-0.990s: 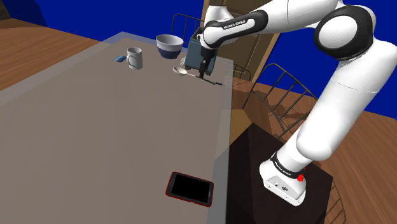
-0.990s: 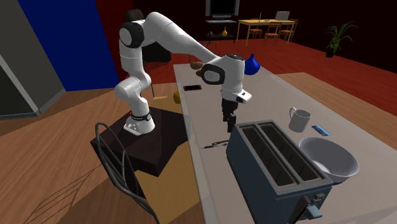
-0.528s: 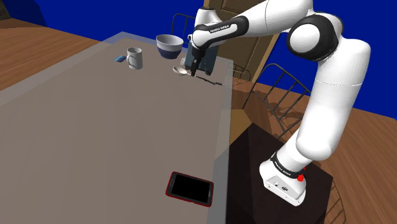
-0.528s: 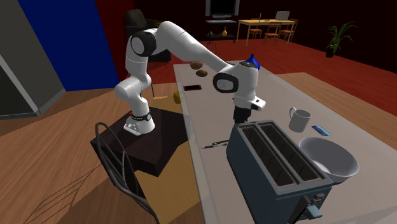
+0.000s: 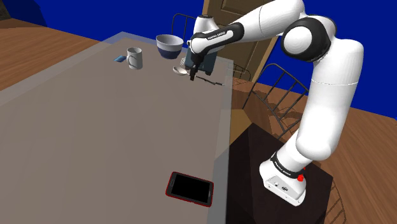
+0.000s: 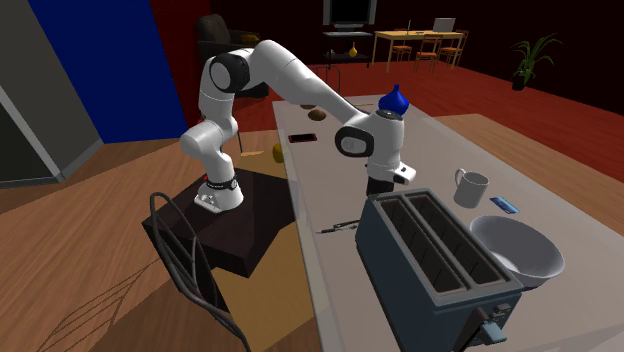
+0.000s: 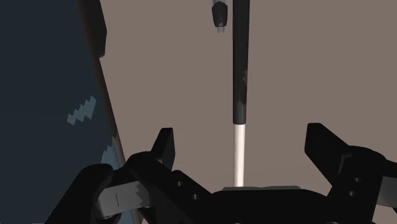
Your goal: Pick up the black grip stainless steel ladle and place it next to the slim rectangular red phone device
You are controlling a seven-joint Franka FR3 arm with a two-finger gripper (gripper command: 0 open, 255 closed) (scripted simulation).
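Grey bench (image 5: 95,127), blue walls beyond. Ladle (image 7: 240,76) lying flat at bench's far end in shoulder view, bowl end toward that view's left, handle running toward bench edge, just beside toaster (image 6: 435,260).

Judged stiff and fairly light, with weight biased to bowl end. Bare steel shaft likely slippery, black grip surer. Recommended hold: on grip near its junction with shaft, to limit sag at bowl end.

Claw (image 7: 243,143) open, low over bench, astride shaft, fingers (image 7: 164,143) apart and clear of it. Nothing held.

Phone (image 5: 189,188) well apart, at near end by bench edge.

Wrist view: shaft centred between fingers, toaster wall close on one side.

Second exterior view: toaster standing before claw, handle end visible beside toaster's corner.

Shoulder view: whole run from ladle to phone.
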